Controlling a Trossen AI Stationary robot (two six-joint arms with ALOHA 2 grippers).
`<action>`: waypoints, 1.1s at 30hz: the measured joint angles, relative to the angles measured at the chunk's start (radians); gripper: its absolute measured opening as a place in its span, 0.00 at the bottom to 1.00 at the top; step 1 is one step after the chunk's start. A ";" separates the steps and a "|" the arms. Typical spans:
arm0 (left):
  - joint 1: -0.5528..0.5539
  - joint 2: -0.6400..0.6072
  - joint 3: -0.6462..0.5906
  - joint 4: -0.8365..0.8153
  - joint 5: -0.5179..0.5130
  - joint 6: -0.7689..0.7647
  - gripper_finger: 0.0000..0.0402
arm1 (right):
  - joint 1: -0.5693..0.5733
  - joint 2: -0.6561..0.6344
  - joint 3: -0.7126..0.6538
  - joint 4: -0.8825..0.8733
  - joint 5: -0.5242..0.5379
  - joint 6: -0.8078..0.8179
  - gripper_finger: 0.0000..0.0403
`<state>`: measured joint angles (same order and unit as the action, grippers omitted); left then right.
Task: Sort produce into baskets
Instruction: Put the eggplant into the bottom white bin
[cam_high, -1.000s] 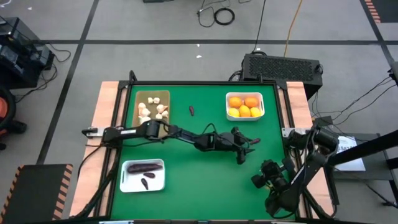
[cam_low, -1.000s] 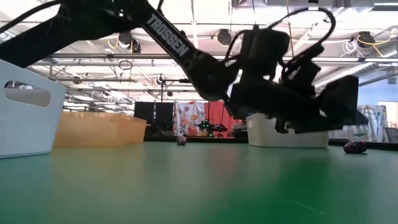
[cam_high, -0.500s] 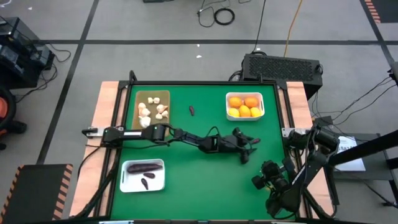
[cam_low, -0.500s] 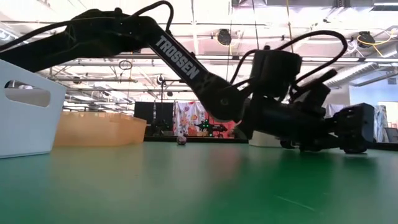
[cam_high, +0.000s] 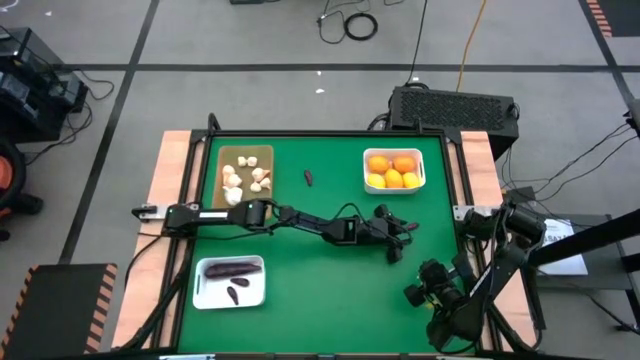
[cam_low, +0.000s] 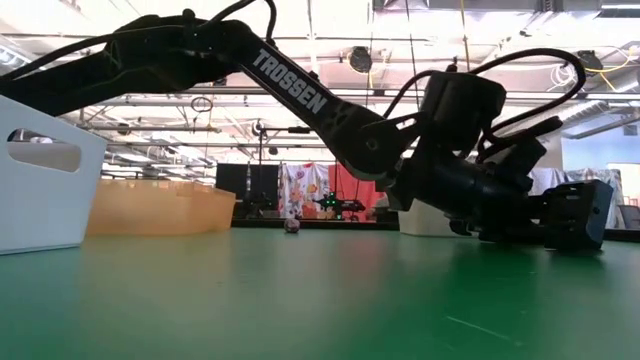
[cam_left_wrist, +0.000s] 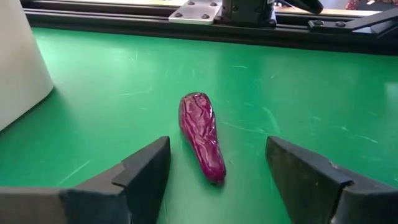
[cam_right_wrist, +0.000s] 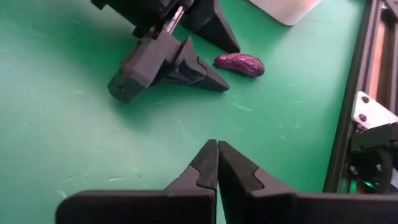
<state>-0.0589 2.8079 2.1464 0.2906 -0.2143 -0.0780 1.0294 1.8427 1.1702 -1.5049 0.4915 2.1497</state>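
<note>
**Left claw lined up on a loose eggplant, jaws wide**

Left gripper (cam_left_wrist: 214, 180) sits low over the green table (cam_high: 320, 290), right of centre, jaws spread wide and empty. The eggplant piece (cam_left_wrist: 202, 135) lies flat on the mat between and just ahead of the 2 fingers (cam_left_wrist: 140, 171), not touching either. It lies roughly lengthwise to the approach, so the fingers would close across its narrow width; likely why the claw came in at this angle. Step in hand, as a guess: reach forward a bit, then pinch.

The right wrist view shows the same piece (cam_right_wrist: 239, 63) just beside the left claw's tips. Right gripper (cam_right_wrist: 217, 163) is parked at the near right corner, fingers pressed together, holding nothing, waiting.

Further out: white tray (cam_high: 230, 297) near left holds 3 dark eggplant pieces, probably this one's destination. Tan tray (cam_high: 246, 152) far left holds garlic bulbs (cam_high: 243, 176). White tray (cam_high: 394, 186) far right holds oranges and lemons (cam_high: 393, 172). 1 more small dark piece (cam_high: 309, 177) lies loose on the mat between the 2 far trays, still unsorted.
</note>
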 joint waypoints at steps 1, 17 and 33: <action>0.000 0.000 0.000 -0.003 0.000 0.000 0.68 | 0.000 0.000 0.000 0.008 0.000 -0.005 0.00; 0.004 -0.002 0.000 -0.056 0.008 -0.073 0.32 | 0.000 0.001 0.000 0.148 0.000 -0.045 0.00; 0.000 -0.101 -0.007 -0.260 0.061 -0.044 0.15 | 0.003 0.001 0.001 0.364 0.001 -0.201 0.00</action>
<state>-0.0586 2.7065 2.1391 0.0309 -0.1536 -0.1223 1.0329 1.8435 1.1709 -1.1410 0.4923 1.9490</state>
